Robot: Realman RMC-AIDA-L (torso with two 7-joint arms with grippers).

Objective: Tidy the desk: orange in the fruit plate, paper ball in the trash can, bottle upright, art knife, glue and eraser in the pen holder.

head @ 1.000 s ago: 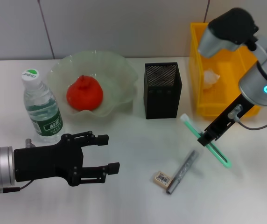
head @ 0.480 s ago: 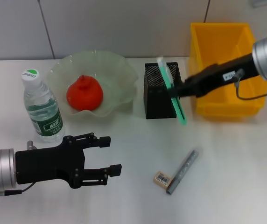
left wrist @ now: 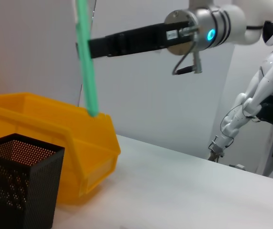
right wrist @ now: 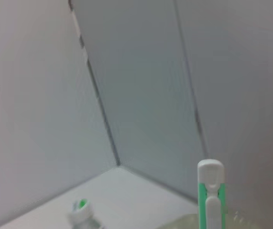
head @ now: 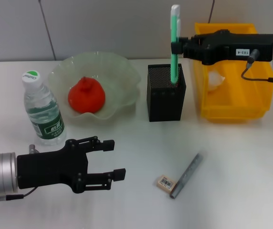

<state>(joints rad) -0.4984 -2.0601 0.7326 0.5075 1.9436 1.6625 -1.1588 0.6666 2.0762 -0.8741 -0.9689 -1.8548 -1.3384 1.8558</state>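
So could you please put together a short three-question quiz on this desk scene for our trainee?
1. True or false: the orange lies in the fruit plate.
2. What does the right gripper hold upright above the pen holder?
3. Which lies nearer the art knife: A) eraser, B) bottle?

Key: 1 true; 2 the glue; 3 A.
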